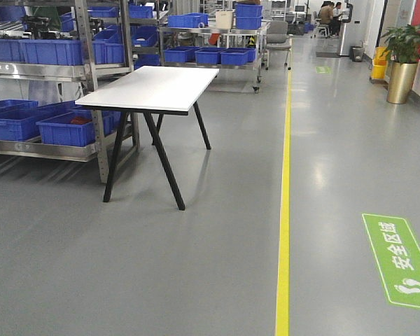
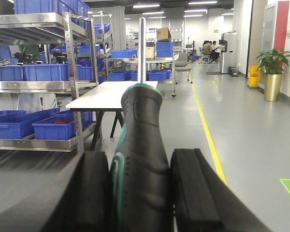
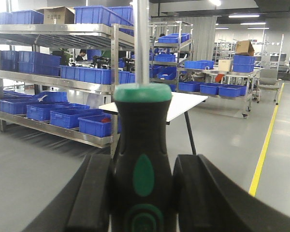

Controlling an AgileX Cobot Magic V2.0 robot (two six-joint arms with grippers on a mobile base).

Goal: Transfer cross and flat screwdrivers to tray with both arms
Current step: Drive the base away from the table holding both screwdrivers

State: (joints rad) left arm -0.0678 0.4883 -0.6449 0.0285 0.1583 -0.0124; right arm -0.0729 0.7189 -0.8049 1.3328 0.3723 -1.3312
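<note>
So on my feeds the left tool (image 2: 140, 191) was clenched on the left screwdriver (image 2: 140, 125), black pads (image 2: 94, 193) pressed to either side of the chunky black-and-green handle. The thin silver shaft stuck straight up the middle of the left wrist view. Same deal on the other side: the right tool (image 3: 141, 193) was clamped on the right screwdriver (image 3: 142, 140), handle squeezed between its pads (image 3: 195, 188), green collar on top, and the shaft ran off the top edge of the frame. Couldn't tell which one was the cross and which the flat, tbh, the tips were too small or cut off. Both screwdrivers were up in the air in the tools, pointing out at the room. Past them sat a white table (image 1: 154, 87) on black angled legs, right beside the steel shelving (image 1: 91, 42) stacked with blue bins (image 1: 70, 129). To the right of the table a yellow line (image 1: 285, 175) ran down the grey floor, with a green floor sign (image 1: 399, 262) further right and a potted plant (image 1: 404, 42) in a gold pot way at the back.
</note>
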